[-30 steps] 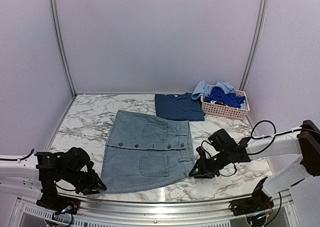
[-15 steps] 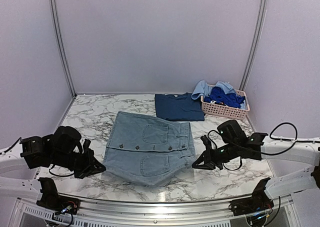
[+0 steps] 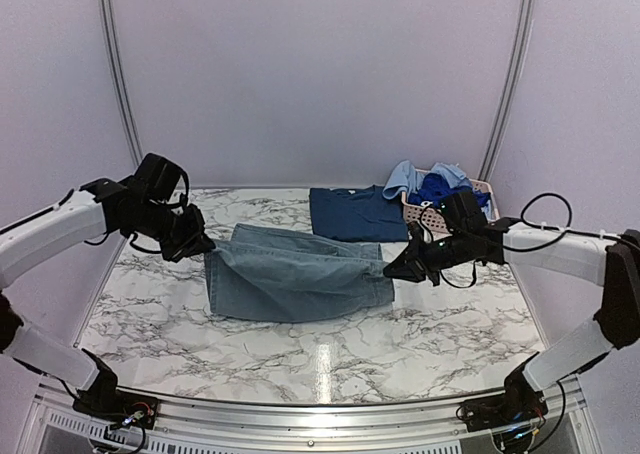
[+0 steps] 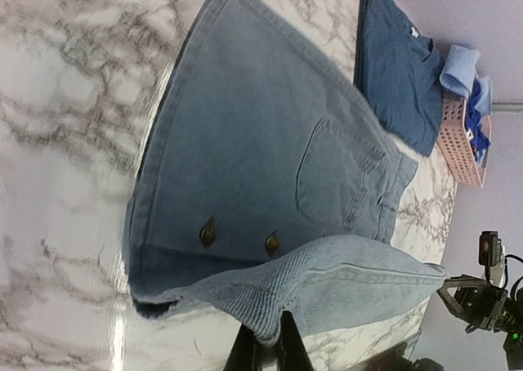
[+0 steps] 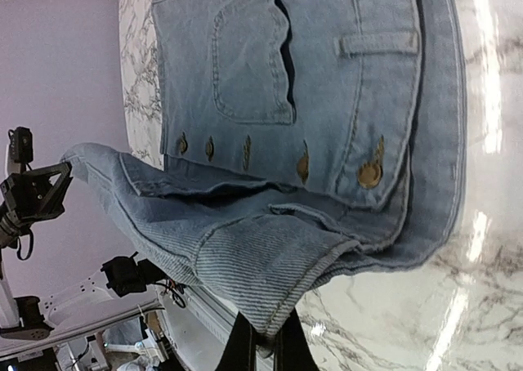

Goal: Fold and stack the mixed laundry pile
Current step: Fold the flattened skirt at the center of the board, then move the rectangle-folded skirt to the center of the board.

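Bright even overhead light, glare streaks on marble table (image 3: pixel 430 319), soft shadows, sharp focus

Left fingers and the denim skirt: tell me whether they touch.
Touching. The left wrist view shows the left fingers pinching the denim skirt by its lifted edge.

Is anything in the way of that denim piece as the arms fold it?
Nothing visible. The left gripper and right gripper hold the denim piece by its lifted edge; its flat half is bare; the navy shirt lies beyond it.

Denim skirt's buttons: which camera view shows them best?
Right wrist: a row of five buttons shows on the denim skirt. Left wrist shows two; the top view shows none, folded cloth covering them.
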Available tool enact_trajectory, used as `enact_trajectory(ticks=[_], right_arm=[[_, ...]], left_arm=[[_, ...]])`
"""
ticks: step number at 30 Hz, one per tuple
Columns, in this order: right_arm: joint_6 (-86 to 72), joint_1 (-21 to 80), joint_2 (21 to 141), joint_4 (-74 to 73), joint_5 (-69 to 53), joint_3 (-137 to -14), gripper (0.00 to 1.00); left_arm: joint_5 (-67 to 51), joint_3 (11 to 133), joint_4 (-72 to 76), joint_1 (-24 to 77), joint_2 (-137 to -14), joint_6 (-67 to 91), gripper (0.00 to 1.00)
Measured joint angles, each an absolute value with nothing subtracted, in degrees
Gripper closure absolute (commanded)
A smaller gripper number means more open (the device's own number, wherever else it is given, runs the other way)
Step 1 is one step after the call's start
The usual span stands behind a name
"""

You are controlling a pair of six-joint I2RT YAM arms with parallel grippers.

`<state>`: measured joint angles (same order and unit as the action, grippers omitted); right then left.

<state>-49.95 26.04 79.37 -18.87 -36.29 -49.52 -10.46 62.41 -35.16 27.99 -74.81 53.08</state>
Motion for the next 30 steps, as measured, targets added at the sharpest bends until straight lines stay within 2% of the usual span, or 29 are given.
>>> enact_trajectory(ticks=[7, 9, 11, 14, 16, 17, 23, 28, 30], right_arm=[[-45.1, 20.8, 95.7, -17.5, -38.8, -61.5, 1.00], [-44.1, 19.7, 99.6, -17.5, -38.9, -63.9, 0.88], [-42.8, 19.2, 103.2, -17.6, -38.9, -66.3, 0.73], [-40.0, 18.7, 106.3, -18.6, -37.9, -69.0, 0.59], [-37.4, 18.7, 106.2, -20.9, -36.4, -70.4, 0.52], [-36.4, 18.6, 105.8, -21.8, -35.5, -70.8, 0.52], [-27.6, 19.6, 99.3, -25.5, -30.9, -73.1, 0.62], [-22.2, 24.3, 104.1, -25.3, -31.7, -79.3, 0.70], [-20.8, 26.3, 107.3, -25.0, -32.4, -79.4, 0.71]], left_arm=[[-10.6, 79.0, -34.0, 22.8, -94.6, 45.8, 1.00], [-10.4, 81.8, -33.5, 22.3, -99.5, 44.4, 0.97], [-10.0, 84.4, -32.8, 22.1, -104.7, 42.8, 0.77], [-8.9, 86.4, -32.0, 21.8, -110.8, 40.5, 0.45], [-8.1, 86.4, -32.0, 21.6, -112.1, 38.9, 0.21], [-7.8, 86.4, -32.1, 21.5, -112.1, 37.9, 0.17], [-6.7, 81.6, -31.3, 22.3, -103.2, 33.9, 0.18], [-8.6, 76.1, -29.1, 28.4, -97.2, 31.7, 0.34], [-10.3, 72.6, -27.0, 30.4, -97.1, 31.8, 0.37]])
